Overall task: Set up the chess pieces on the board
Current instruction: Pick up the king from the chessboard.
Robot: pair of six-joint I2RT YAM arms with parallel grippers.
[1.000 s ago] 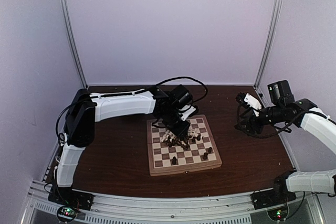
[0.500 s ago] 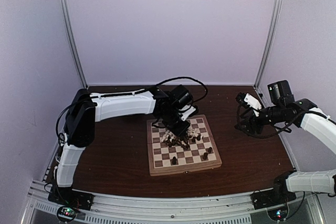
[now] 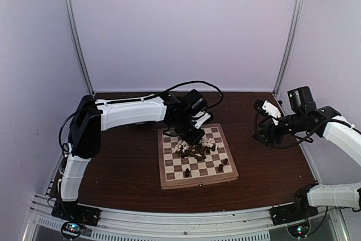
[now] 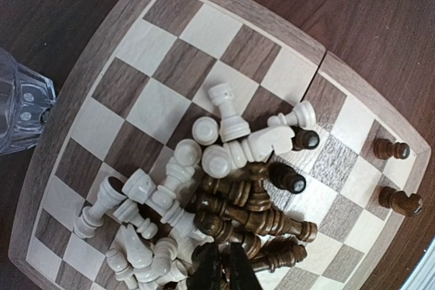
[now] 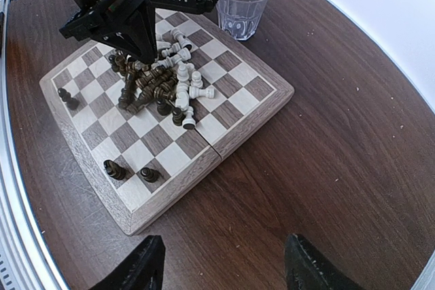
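The board [image 3: 198,183] lies mid-table, with a heap of dark and cream chess pieces [image 3: 195,149] lying on their sides at its middle. A few dark pieces [image 3: 221,167] stand near its front and right edges. My left gripper [image 3: 192,137] hangs over the heap. In the left wrist view the gripper [image 4: 225,273] has its jaws nearly closed, seemingly pinching a dark piece [image 4: 197,259] above the heap [image 4: 231,188]. My right gripper [image 3: 261,135] is open and empty over bare table right of the board; it also shows in the right wrist view [image 5: 221,266].
A clear drinking glass [image 5: 242,5] stands on the table just behind the board's far edge [image 5: 224,35]; it also shows in the left wrist view [image 4: 20,103]. Dark brown tabletop [image 5: 326,168] surrounds the board. White walls and metal posts enclose the cell.
My left gripper has risen a little. The right arm has not moved.
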